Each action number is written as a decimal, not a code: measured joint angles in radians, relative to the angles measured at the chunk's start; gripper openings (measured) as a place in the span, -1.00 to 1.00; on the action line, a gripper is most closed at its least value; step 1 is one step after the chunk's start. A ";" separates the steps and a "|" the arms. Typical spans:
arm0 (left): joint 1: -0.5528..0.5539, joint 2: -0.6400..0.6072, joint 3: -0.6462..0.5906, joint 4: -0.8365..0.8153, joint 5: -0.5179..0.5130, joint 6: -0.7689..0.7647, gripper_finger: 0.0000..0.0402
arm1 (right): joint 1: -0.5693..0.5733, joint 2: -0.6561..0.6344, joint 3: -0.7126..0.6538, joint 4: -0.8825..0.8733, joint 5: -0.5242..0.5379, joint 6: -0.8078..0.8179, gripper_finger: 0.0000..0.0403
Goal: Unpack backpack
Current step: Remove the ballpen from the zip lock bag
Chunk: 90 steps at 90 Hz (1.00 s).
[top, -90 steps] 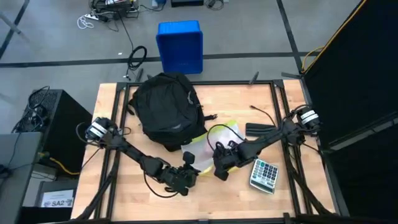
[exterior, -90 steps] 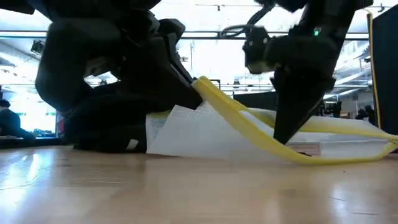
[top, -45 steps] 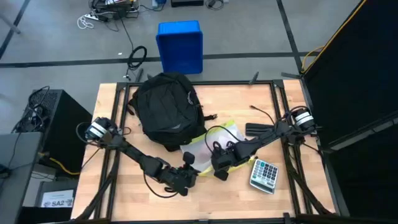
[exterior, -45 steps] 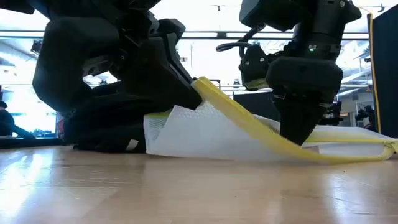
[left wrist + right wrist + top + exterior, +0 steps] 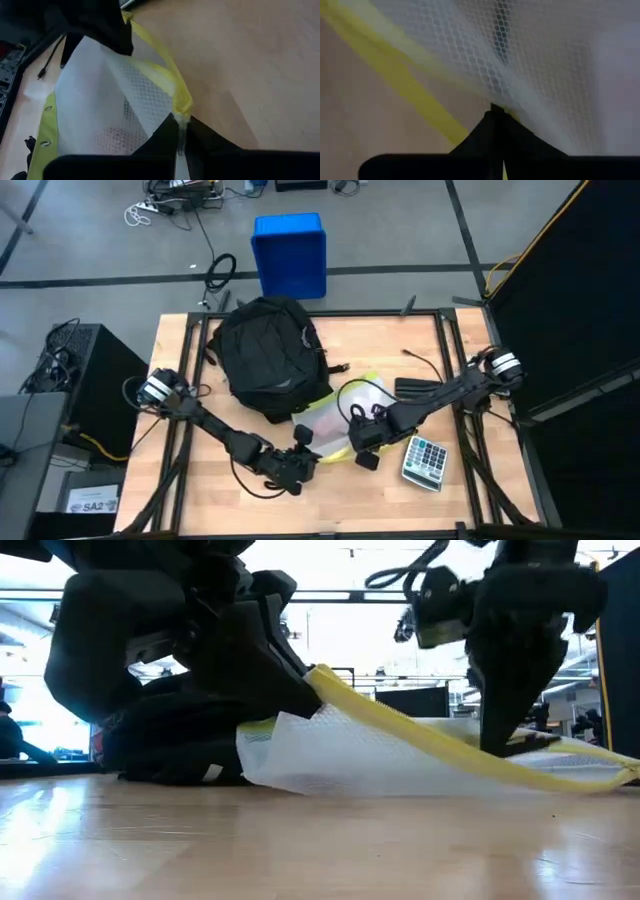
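On the near half of the wooden table, a white mesh pouch with yellow edging lies just in front of the backpack, which sits at the far left of the tabletop with its rounded top away from the arms. Only the left gripper holds this pouch. The left gripper is clenched on the yellow trim at one corner, as the left wrist view shows the fingers pinched together over the seam. The right gripper is at the pouch's opening, fingers closed to a point by mesh and yellow band in its own wrist view. Judging from the low view, the left pinch alone lifts one edge so the pouch tents above the wood, probably to hold it open for the right gripper; the yellow strip runs taut from that hold. A calculator lies just beside the right gripper, and a flat black object rests farther back. Beyond the table, a blue crate stands on the grey floor, cables lie loose near it, and a dark cabinet sits to the left
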 joint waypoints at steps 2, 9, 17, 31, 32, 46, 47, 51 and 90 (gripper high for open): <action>0.000 0.000 0.000 0.000 0.000 0.000 -1.00 | 0.003 -0.005 0.000 0.001 0.001 0.000 -1.00; 0.000 0.000 0.000 0.000 -0.001 0.000 -1.00 | 0.012 -0.015 0.000 0.004 -0.003 0.000 -1.00; 0.000 0.000 0.000 -0.001 -0.001 0.000 -1.00 | 0.024 -0.021 0.001 0.005 -0.034 0.003 -1.00; 0.000 0.000 0.000 -0.002 -0.003 -0.003 -1.00 | 0.050 -0.032 0.002 -0.014 -0.052 0.028 -1.00; 0.000 0.000 0.000 -0.002 -0.003 -0.003 -1.00 | 0.052 -0.033 0.002 -0.019 -0.052 0.030 -1.00; 0.000 0.000 0.000 -0.007 -0.003 -0.004 -1.00 | 0.077 -0.081 0.002 -0.070 -0.038 0.072 -1.00; 0.000 0.000 0.000 -0.007 -0.003 -0.004 -1.00 | 0.079 -0.086 0.002 -0.073 -0.034 0.076 -1.00; 0.000 0.000 0.000 -0.009 -0.003 -0.004 -1.00 | 0.087 -0.108 0.002 -0.081 -0.017 0.084 -1.00; 0.000 0.000 0.000 -0.016 -0.003 -0.019 -1.00 | 0.217 -0.256 0.003 -0.057 -0.009 0.116 -1.00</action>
